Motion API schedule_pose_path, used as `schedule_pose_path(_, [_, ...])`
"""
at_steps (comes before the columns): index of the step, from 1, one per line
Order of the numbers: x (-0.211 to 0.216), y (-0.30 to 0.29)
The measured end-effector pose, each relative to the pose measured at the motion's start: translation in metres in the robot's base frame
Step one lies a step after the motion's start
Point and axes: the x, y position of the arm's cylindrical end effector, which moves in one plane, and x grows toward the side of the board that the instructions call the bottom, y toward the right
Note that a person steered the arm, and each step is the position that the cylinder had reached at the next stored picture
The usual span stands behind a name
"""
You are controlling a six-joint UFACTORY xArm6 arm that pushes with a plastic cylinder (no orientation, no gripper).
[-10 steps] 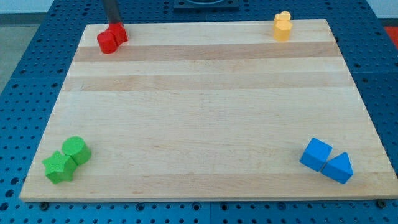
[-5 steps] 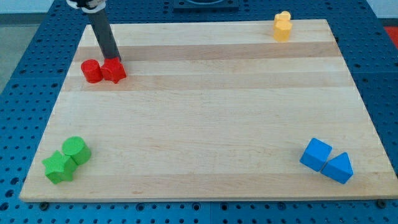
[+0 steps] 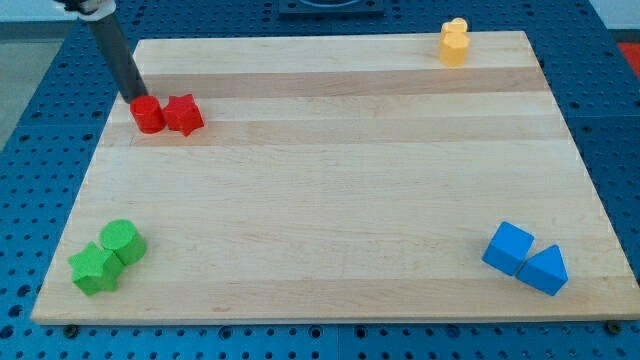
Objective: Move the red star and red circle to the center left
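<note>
— Red blocks first: where do they sit?

— Both are in the upper left of the frame. The red circle (image 3: 149,114) and the red star (image 3: 183,114) lie side by side, touching, circle on the left, not far in from the table's (image 3: 330,190) left edge.

— And the rod?

— My tip (image 3: 136,98) is at the circle's upper-left side, touching it or just beside it; I can't tell which. No claw exists on this arm, so there is nothing to call released or clenched, only the bare rod end.

— Which step is this?

— I judge it the middle of the push. The pair is already near the left side, but above the middle of that edge, so the blocks need to go down the frame.

— What does the next move call for?

— A push toward the bottom of the frame from above the pair. The tip sits on the circle alone, so the star could be left behind; it may need a separate nudge.

— Anything in the way?

— No. The green blocks (image 3: 107,256) at lower left, the blue pair (image 3: 525,258) at lower right and the yellow block (image 3: 454,42) at upper right are well apart.
</note>
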Motion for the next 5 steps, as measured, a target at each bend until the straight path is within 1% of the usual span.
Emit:
schedule_pose_path(1, [0.021,0.008])
schedule_pose_path(2, [0.018,0.010])
schedule_pose_path(3, [-0.016,0.010])
schedule_pose_path(4, [-0.029,0.036])
schedule_pose_path(5, [-0.028,0.077])
